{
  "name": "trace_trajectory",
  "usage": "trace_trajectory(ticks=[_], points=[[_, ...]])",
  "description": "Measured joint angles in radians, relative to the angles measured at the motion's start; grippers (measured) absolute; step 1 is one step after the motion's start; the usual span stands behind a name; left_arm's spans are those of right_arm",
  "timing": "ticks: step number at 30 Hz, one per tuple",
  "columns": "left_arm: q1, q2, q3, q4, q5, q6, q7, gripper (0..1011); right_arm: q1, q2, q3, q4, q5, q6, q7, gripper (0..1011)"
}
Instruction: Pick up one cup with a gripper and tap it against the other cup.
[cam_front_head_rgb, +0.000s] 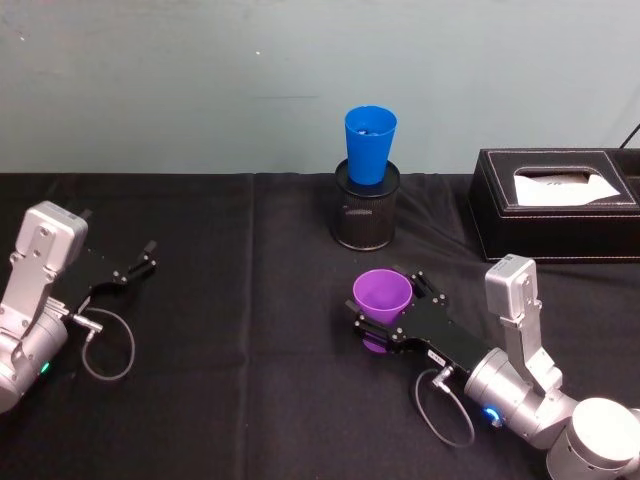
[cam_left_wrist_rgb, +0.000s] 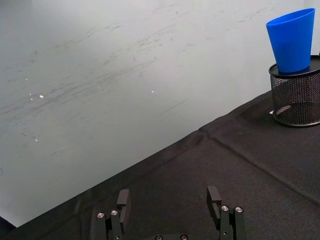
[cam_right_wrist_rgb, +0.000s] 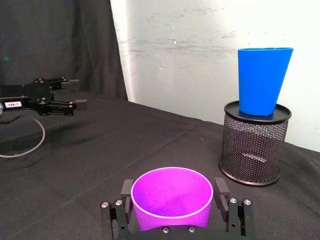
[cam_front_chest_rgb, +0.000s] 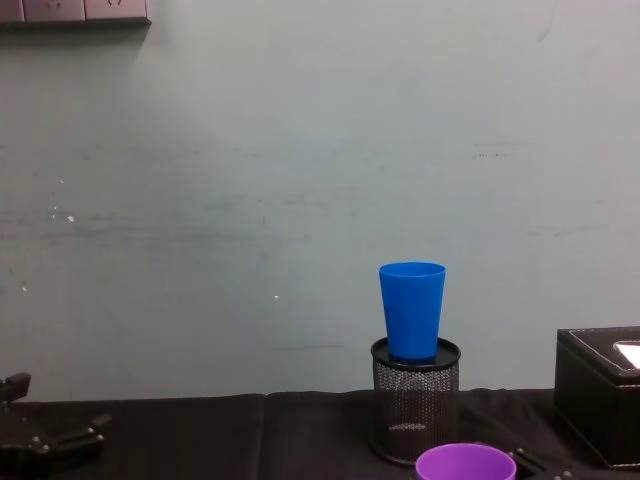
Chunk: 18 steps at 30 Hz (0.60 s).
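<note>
Currently the purple cup is upright, seen against the black tablecloth, near the front and a little right of the middle, and sits squarely between the two fingers of the right gripper. In the right wrist view the purple cup fills the gap of the right gripper, with a black finger close against each side of its wall; the jaws are open around it, though whether the cup is lifted off the cloth cannot be told. The blue cup stands farther back, upright with its narrow base set on the flat top of an upturned black mesh pen holder, well apart from the purple cup. From the chest view the blue cup rises above the pen holder, and the purple rim shows just in front of it. A black tissue box lies on the right beside the holder. The left gripper rests at the left side of the cloth, its fingers spread apart and holding nothing.
</note>
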Motion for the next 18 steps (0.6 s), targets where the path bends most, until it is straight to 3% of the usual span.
trace_trajectory(ticks=[18], points=[[0.000, 0.000, 0.000, 0.000, 0.000, 0.000, 0.000, 1000, -0.017, 0.006, 0.010, -0.034, -0.002, -0.026, 0.001, 1000]])
